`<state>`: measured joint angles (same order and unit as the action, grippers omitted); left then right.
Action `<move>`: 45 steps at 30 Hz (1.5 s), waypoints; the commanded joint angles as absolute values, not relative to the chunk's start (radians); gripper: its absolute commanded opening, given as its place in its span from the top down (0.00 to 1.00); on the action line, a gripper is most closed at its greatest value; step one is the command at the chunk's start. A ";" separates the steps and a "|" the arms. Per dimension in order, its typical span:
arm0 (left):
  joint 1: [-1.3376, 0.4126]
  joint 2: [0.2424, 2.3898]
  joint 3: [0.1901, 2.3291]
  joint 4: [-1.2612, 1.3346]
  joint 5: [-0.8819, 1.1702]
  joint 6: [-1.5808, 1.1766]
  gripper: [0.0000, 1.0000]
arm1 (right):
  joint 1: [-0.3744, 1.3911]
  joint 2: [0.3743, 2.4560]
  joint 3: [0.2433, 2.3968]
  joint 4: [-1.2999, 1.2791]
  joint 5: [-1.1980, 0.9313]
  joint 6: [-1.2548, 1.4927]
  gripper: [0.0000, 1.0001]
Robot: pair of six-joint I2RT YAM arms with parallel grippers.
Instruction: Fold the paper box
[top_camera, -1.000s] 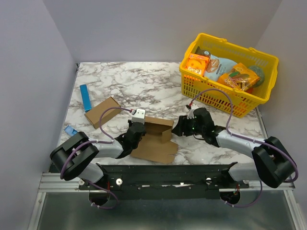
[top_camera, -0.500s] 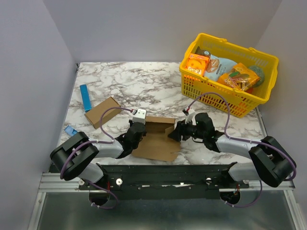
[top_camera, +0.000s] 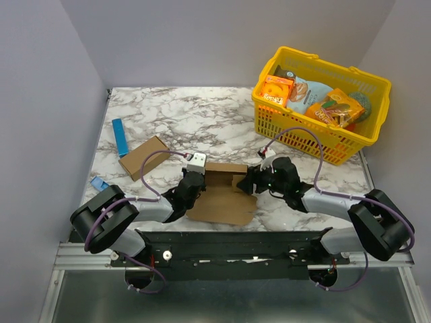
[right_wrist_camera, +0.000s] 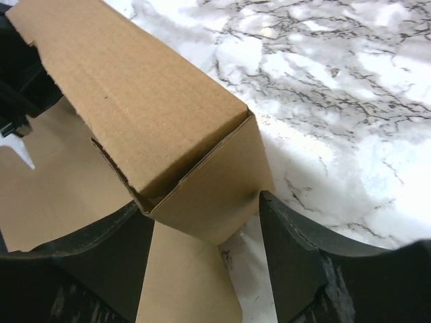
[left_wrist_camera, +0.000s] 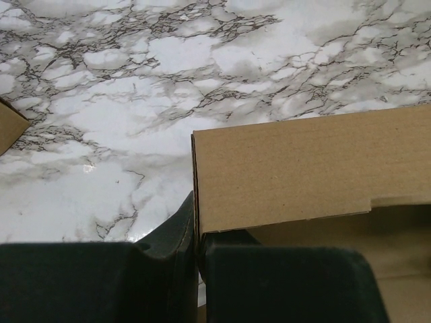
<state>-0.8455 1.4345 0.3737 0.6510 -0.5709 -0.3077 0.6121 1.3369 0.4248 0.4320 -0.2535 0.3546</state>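
Here | left wrist: left tool [left_wrist_camera: 197,239] pinches paper box [left_wrist_camera: 296,168] wall | overhead: hidden

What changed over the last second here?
The right claw turned slightly at the paper box and now straddles its raised right end, jaws open. The left claw stayed pinched on the box's left wall; the yellow basket and small carton did not move.

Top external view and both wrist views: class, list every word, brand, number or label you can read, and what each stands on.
Nothing here can be read as text.
Orange box in the yellow basket: printed, too blurred to read.
Pale blue packet and orange packet beside it: print too small to read.
Paper box and brown carton: plain, no print visible.
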 commanded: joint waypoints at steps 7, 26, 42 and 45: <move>-0.853 1.436 0.364 0.699 -0.522 -0.321 1.00 | 0.618 1.376 0.437 0.517 -0.045 0.333 0.32; -0.887 1.433 0.362 0.710 -0.528 -0.340 1.00 | 0.653 1.457 0.431 0.655 0.274 0.391 0.56; -0.917 1.431 0.385 0.684 -0.574 -0.345 1.00 | 0.696 1.555 0.584 0.368 0.682 0.520 0.66; -0.922 1.436 0.400 0.667 -0.590 -0.342 1.00 | 0.701 1.574 0.612 0.307 0.730 0.551 0.71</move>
<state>-0.9016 1.4403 0.3775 0.6510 -0.5831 -0.3290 0.7292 1.5326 0.5777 0.4507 0.4519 0.5018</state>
